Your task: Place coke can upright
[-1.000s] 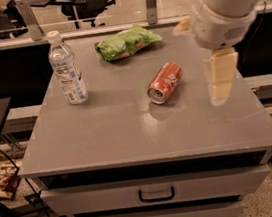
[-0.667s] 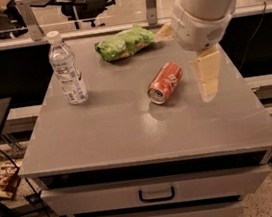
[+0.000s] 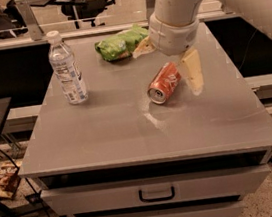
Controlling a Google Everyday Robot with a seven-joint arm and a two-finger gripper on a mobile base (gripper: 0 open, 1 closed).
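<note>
Approach step. Coke can lies sideways on surface. Gripper hovers over can, fingers spread wide. Next: straddle, close.

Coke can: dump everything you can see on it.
The coke can is red-orange aluminium with white script and a silver top turned toward the camera. It lies on its side on the grey table, right of centre in the view, its body slanting back and to the right. The gripper hangs open over its far end, one finger close beside it; I cannot tell if they touch. Nothing else touches it.
</note>
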